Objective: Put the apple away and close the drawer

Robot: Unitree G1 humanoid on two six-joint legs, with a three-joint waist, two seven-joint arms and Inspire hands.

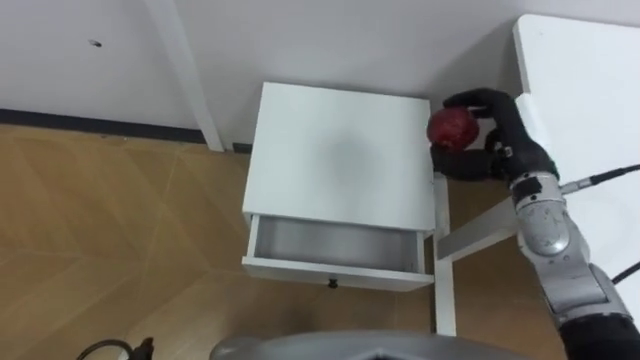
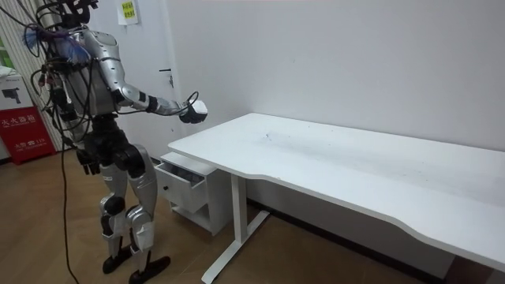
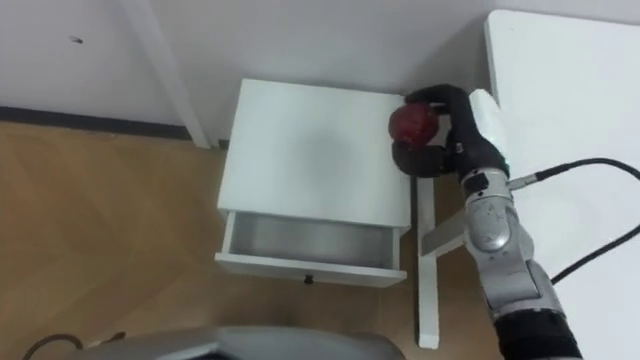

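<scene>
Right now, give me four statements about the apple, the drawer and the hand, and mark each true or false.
1. The right hand is curled round the apple. True.
2. The drawer is shut. False: it stands pulled open.
3. The apple lies inside the drawer. False: it is held in the right hand, by the right rear corner of the cabinet.
4. The cabinet stands beside a white desk. True.
</scene>
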